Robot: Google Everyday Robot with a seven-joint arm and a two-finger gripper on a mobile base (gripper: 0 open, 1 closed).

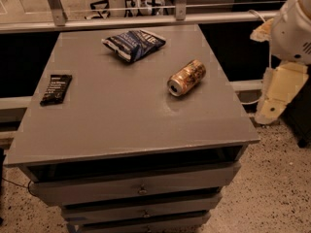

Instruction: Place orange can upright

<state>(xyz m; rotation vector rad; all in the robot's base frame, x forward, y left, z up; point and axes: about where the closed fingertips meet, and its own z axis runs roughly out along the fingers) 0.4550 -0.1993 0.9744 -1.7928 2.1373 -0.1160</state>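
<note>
Lying on its side, the orange can (pixel 186 77) rested on the right half of the grey cabinet top (pixel 121 130), its silver rim turned toward the near left. A dark blue snack bag (pixel 133 42) sat farther back, well apart from the can, and a flat black bar wrapper (pixel 56 89) lay near the left edge. Off the table's right side, the gripper (pixel 274 98) hung below the white arm (pixel 291 28), above the speckled floor (pixel 277 188) and apart from the can; it was spread fully open.
</note>
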